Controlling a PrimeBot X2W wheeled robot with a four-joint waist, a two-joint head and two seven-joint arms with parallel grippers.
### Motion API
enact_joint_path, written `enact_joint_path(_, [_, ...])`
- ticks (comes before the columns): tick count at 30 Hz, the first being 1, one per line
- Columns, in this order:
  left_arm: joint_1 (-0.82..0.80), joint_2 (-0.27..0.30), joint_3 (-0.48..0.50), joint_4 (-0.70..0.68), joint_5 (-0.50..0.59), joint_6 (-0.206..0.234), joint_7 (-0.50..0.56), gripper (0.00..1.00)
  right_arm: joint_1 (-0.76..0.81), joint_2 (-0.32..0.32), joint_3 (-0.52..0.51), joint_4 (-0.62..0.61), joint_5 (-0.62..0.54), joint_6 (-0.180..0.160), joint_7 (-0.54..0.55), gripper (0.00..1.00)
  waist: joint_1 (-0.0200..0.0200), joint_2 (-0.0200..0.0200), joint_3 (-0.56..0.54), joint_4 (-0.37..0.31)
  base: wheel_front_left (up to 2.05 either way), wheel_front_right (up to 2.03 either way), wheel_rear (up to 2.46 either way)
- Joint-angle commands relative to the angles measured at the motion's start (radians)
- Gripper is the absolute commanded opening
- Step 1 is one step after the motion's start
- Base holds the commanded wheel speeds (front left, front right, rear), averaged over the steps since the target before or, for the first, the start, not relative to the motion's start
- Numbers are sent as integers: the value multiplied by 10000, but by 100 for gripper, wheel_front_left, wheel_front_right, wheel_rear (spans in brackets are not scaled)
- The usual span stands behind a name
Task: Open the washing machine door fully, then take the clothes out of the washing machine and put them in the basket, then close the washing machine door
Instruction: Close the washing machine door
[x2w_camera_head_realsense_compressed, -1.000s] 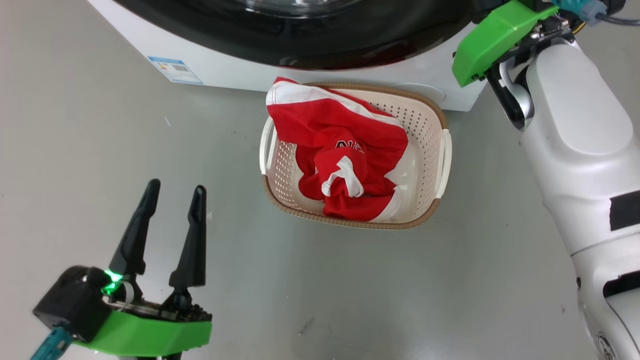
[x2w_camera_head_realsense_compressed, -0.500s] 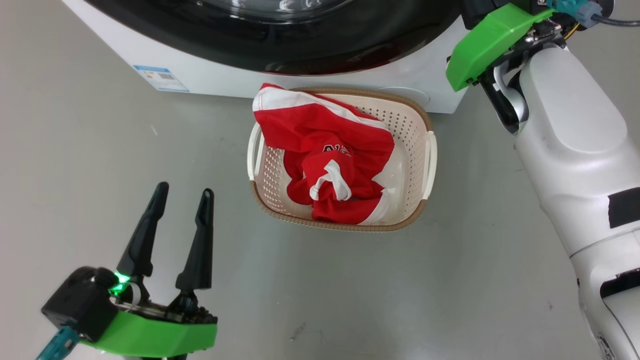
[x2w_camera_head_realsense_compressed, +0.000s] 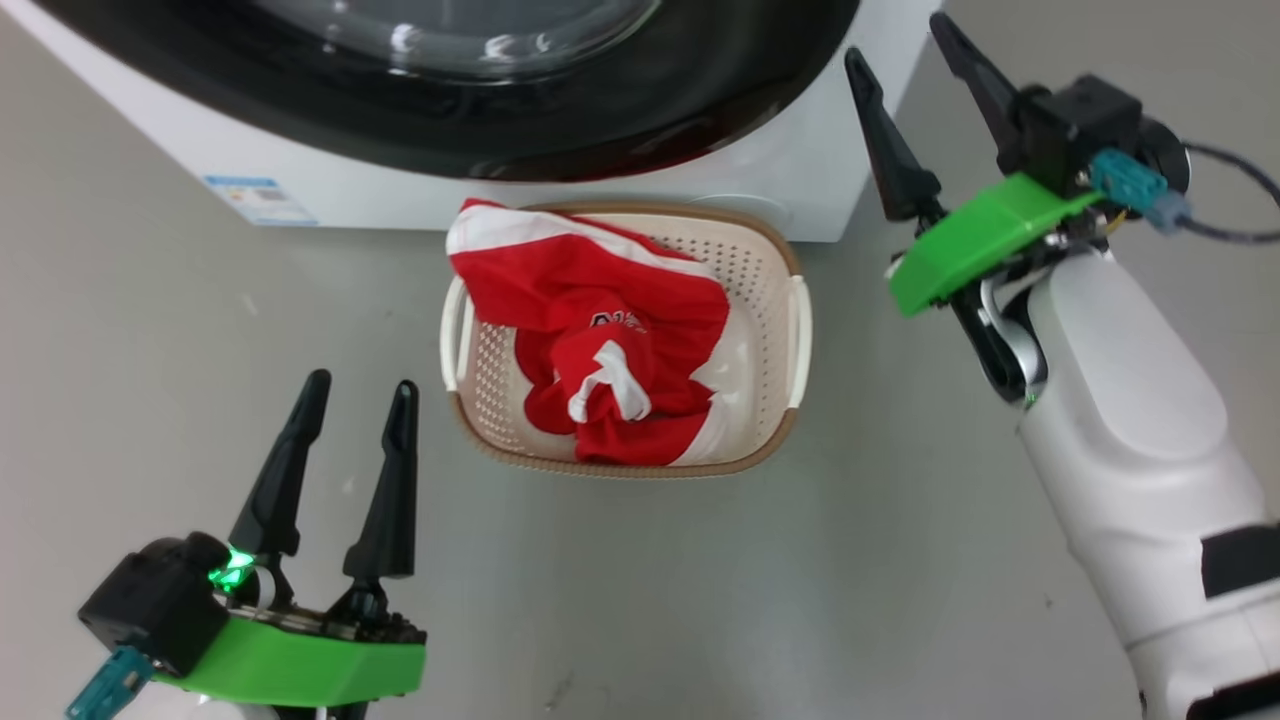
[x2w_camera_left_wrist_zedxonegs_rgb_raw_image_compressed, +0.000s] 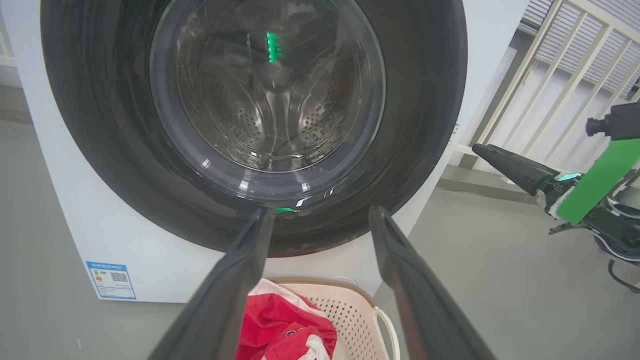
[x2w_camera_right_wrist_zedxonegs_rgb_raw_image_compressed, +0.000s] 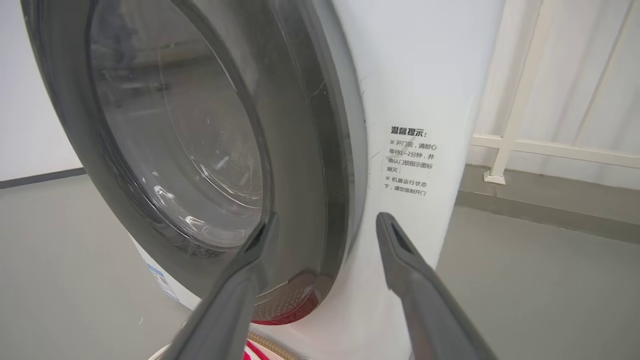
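Our right claw (x2w_camera_head_realsense_compressed: 892, 35) has let go and opened wide, empty. The washing machine door (x2w_camera_right_wrist_zedxonegs_rgb_raw_image_compressed: 310, 150) is just ahead of it. Our left claw (x2w_camera_head_realsense_compressed: 360, 383) is open too, with the clothes (x2w_camera_head_realsense_compressed: 600, 300) in the basket (x2w_camera_head_realsense_compressed: 765, 270) between them. If the door didn't click, it could swing out.

The head camera looks steeply down from above onto the floor (x2w_camera_head_realsense_compressed: 640, 600). The basket (x2w_camera_head_realsense_compressed: 760, 262) is near mid-frame and the lower front of the washing machine (x2w_camera_head_realsense_compressed: 420, 205) runs along the top edge. The left end effector (x2w_camera_head_realsense_compressed: 360, 383) sits lower left, the right end effector (x2w_camera_head_realsense_compressed: 893, 35) upper right. The left wrist camera sits low, facing the washing machine door (x2w_camera_left_wrist_zedxonegs_rgb_raw_image_compressed: 420, 100) squarely, with the basket at its bottom edge and the right end effector at its right. The right wrist camera is close to the door's right side, looking obliquely across it. All three views share the door's lower rim and the basket's far edge.
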Motion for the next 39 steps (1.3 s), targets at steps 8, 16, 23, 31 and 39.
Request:
enact_joint_path(8, [-148,144,770,-60,67,-62,-76,100,1766,216,-595,-2015,-234,-36,-64,100,0,0,-610,-856,0,0,0])
enact_joint_path(16, [163,13,1286,-15,553,98,-76,100,3390,216,-1316,-3264,-889,-36,-64,100,0,0,-1426,-1574,0,0,0])
enact_joint_path(23, [621,-37,1552,-127,890,132,-76,100,4580,216,-1702,-3691,-1070,-36,-64,100,0,0,-2204,-1945,0,0,0])
enact_joint_path(31, [1262,61,1647,-91,1152,89,-76,100,5849,216,-2123,-3919,-1073,-36,-64,100,0,0,-2946,-2148,0,0,0])
enact_joint_path(39, [1819,95,1810,25,998,53,-76,100,6801,216,-2160,-4779,-940,-36,-64,100,0,0,-3413,-2263,0,0,0])
